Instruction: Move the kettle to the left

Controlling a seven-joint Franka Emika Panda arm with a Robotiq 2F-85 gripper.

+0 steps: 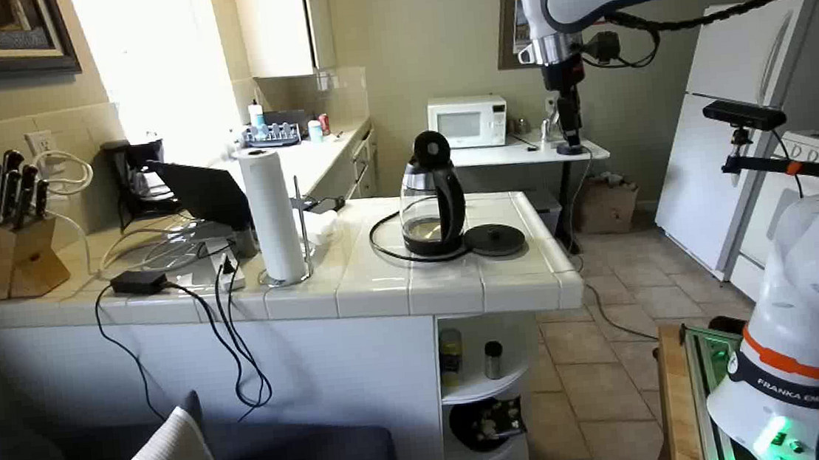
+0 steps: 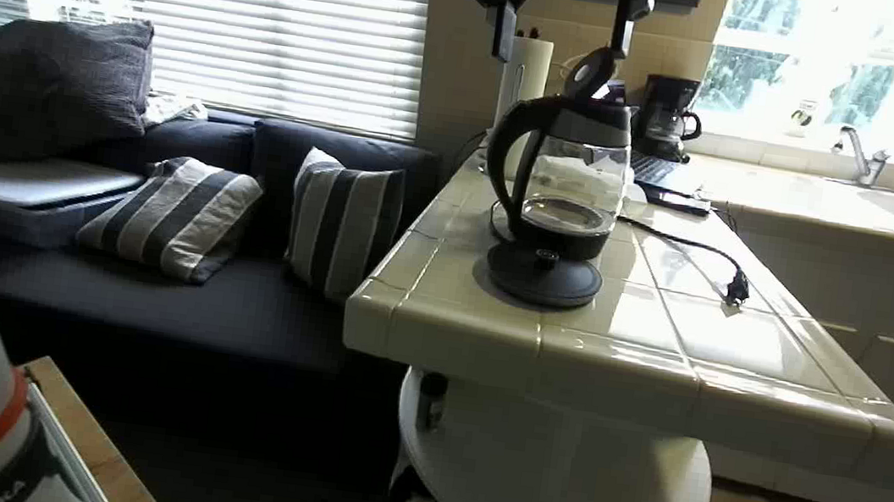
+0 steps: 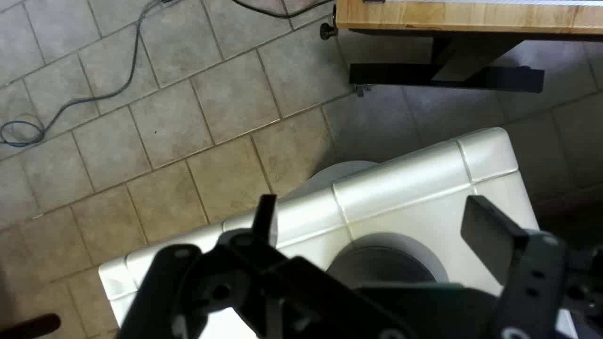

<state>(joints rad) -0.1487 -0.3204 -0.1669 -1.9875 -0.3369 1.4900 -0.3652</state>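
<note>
One end effector (image 2: 560, 52) hangs, two fingers (image 3: 487, 240) spread wide, gripping nothing; on the desk (image 2: 445, 332) below it stands one kettle (image 2: 575, 181), near but not touching; one disc (image 2: 543, 282) lies below too, one roll (image 1: 275, 219) stands farther off

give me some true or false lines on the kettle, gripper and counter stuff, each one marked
1. The kettle stands on the tiled counter. True.
2. The kettle is closed. False: its lid is tipped up.
3. The gripper is shut on the kettle. False: the gripper is open, apart from the kettle.
4. A flat black disc lies beside the kettle. True.
5. The paper towel roll lies on its side. False: it stands upright.
6. The knife block holds several black-handled knives. True.
</note>
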